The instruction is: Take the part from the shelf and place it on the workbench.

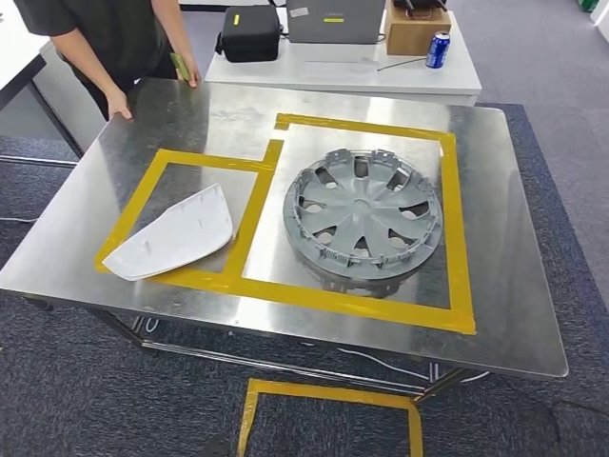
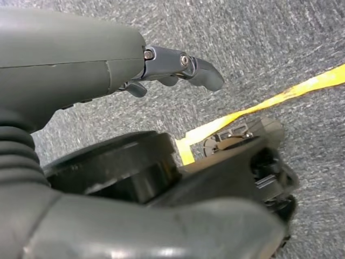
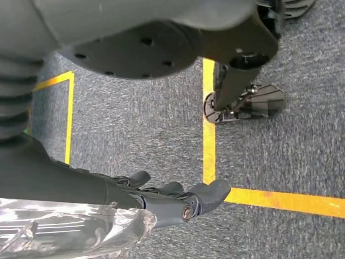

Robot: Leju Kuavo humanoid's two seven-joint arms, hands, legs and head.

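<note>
Though no shelf can be seen: two parts already lie on the worktop (image 1: 502, 286), so the placing looks largely done, in my judgement
Wheel cover: grey wheel cover (image 1: 363, 212) lies flat inside the larger square of yellow tape (image 1: 460, 238), clear of the tape on all sides
White panel: white panel (image 1: 176, 233) lies flat in the smaller taped square, its narrow end reaching the tape at the near left corner
Which part the task means: cannot tell; both rest on the worktop within their marked squares
Left hand: left hand (image 2: 179, 67) hangs over grey carpet (image 2: 264, 43), fingers stretched out and apart, holding nothing
Right hand: right hand (image 3: 179, 197) hangs over the carpet near a line of floor tape (image 3: 284, 200), fingers extended, nothing gripped; a clear plastic cover lies along the arm, not held
Arms: both hang low beside the body, well apart from the worktop
Person: a person (image 1: 108, 38) in a dark top stands at the far left corner, one hand resting on the worktop edge, the other holding a small object I cannot identify
Background: second table behind carries a black case (image 1: 250, 33), a laptop (image 1: 336, 21), a cardboard box (image 1: 418, 29) and a blue can (image 1: 438, 49)
Progress: delivery judged complete or nearly so for these parts
Outstanding: any further part would need another trip to the shelf; nothing held confirms one
</note>
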